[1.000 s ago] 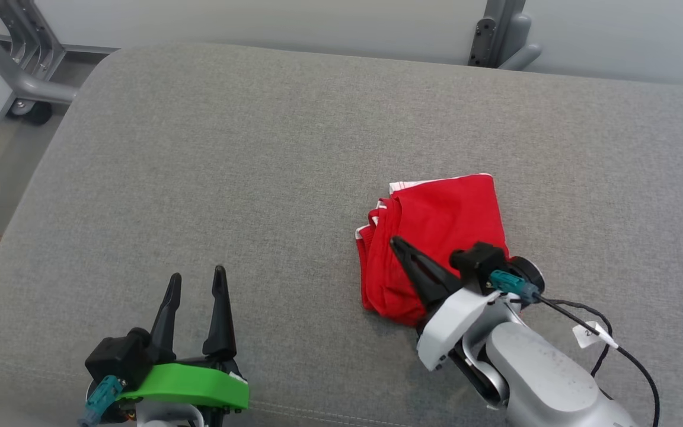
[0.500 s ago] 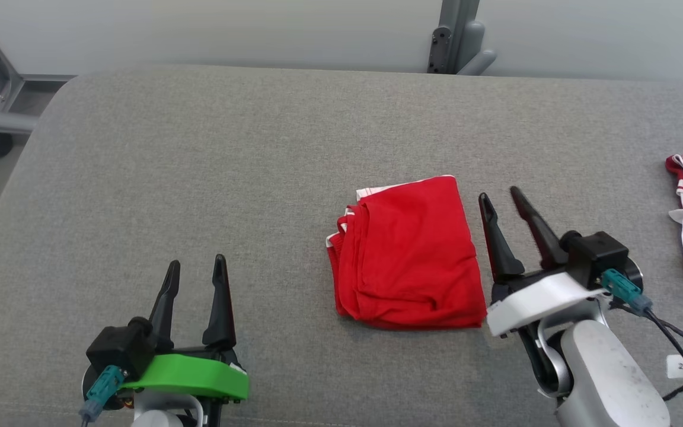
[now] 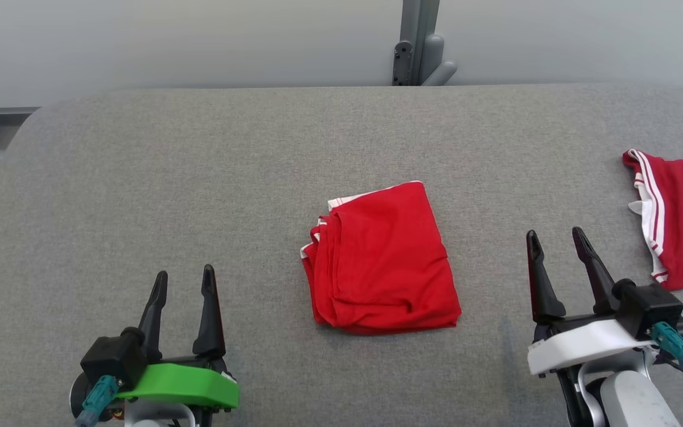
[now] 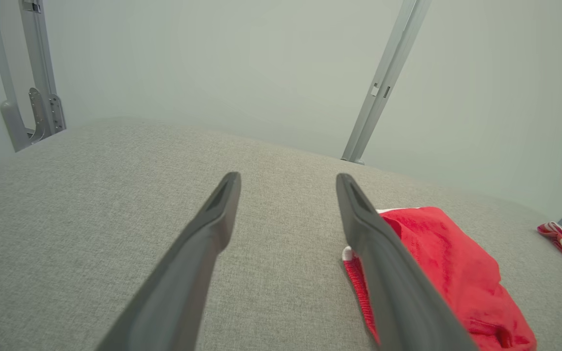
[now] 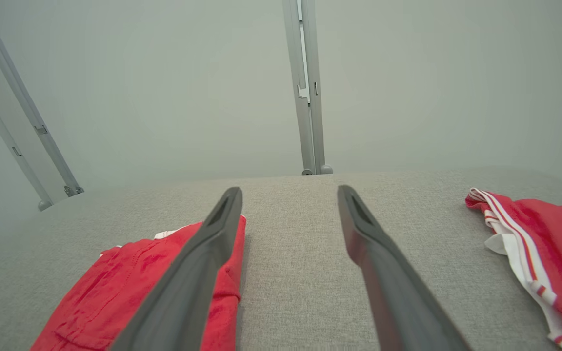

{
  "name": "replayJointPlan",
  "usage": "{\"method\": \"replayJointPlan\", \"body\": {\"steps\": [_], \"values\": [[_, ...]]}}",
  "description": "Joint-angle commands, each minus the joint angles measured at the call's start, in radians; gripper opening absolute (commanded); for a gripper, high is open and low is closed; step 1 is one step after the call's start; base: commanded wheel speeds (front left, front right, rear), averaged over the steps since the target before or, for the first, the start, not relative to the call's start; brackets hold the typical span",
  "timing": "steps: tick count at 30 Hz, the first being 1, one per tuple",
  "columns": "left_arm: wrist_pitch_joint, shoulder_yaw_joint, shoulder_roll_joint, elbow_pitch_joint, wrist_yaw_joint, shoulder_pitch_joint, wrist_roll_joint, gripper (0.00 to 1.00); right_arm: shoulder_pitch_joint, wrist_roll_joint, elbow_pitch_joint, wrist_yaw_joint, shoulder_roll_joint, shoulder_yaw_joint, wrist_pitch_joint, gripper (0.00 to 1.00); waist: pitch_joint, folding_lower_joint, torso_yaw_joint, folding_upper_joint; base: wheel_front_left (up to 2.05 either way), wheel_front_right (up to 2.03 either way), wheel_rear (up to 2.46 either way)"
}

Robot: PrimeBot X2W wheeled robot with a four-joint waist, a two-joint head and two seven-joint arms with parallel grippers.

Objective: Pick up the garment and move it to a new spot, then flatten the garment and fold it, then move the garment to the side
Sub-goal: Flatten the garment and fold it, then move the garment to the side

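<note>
Right end effector (image 3: pixel 555 235) is off the garment (image 3: pixel 380 261). A second ago its fingers were together and held in the air over the left-middle part of the red cloth. Now they stand wide apart, empty, over bare bench (image 3: pixel 199 178) to the garment's right, not touching it. The head camera has panned as well, so the whole scene sits differently in frame. The garment's folded outline looks unchanged.

Garment: red, folded to a compact, roughly rectangular packet. White trim shows at the far edge and stacked layers along the left edge. It lies flat near the middle of the grey fabric-covered bench, between the two end effectors and clear of both.

Left end effector (image 3: pixel 184 274): low on the left, fingers spread wide, holding nothing, same pose as before. In the left wrist view the garment lies beyond the right-hand finger, which partly covers it. In the right wrist view it lies behind the left-hand finger.

Second red garment (image 3: pixel 682 219), white-striped, lies at the bench's right edge, cut off by the frame and well apart from the folded one. The right end effector sits between the two.

Grey metal post (image 3: pixel 418 41) stands against the pale wall behind the bench.
</note>
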Motion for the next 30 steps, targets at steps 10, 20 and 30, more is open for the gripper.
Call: {"method": "replayJointPlan", "body": {"steps": [10, 20, 30], "values": [[0.0, 0.039, -0.008, 0.014, -0.021, 0.046, 0.052, 1.0, 0.062, 0.04, -0.032, 0.0, 0.0, -0.012, -0.002, 1.0, -0.013, 0.0, -0.03, 0.0, 0.0, 0.0, 0.0], [0.0, 0.056, -0.024, 0.028, -0.04, 0.046, 0.067, 1.0, 0.062, 0.044, -0.023, 0.0, 0.0, -0.015, -0.002, 1.0, -0.019, 0.0, -0.027, 0.0, 0.0, 0.0, 0.0], [0.0, 0.063, -0.031, 0.03, -0.048, 0.044, 0.076, 1.0, 0.032, 0.024, 0.003, 0.0, 0.0, -0.027, -0.002, 1.0, -0.019, 0.0, -0.007, 0.0, 0.0, 0.0, 0.0]]}}
